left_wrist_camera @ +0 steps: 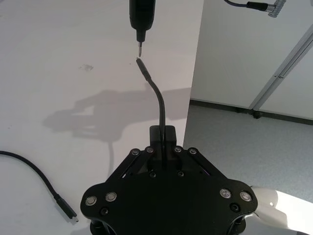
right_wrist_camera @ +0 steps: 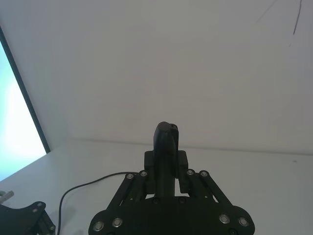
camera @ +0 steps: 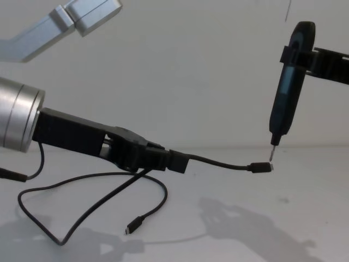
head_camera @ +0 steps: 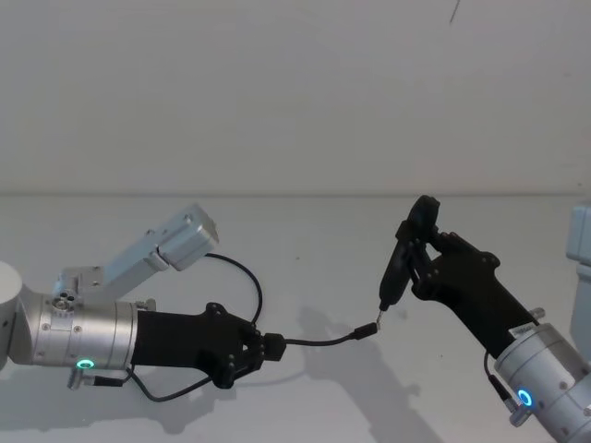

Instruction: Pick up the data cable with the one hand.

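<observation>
Long thin black data cable: pinched behind one plug by black two-fingered left gripper, plug end above white table. Judged grasped; needed next a lowering onto the held plug of slim pen-shaped tool clamped in right gripper.

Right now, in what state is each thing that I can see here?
left claw: shut on the data cable, near one plug.
data cable: held end raised, other plug lying on the table.
right claw: shut on the pen-shaped tool.
pen-shaped tool: tip down, close above the held plug.
</observation>
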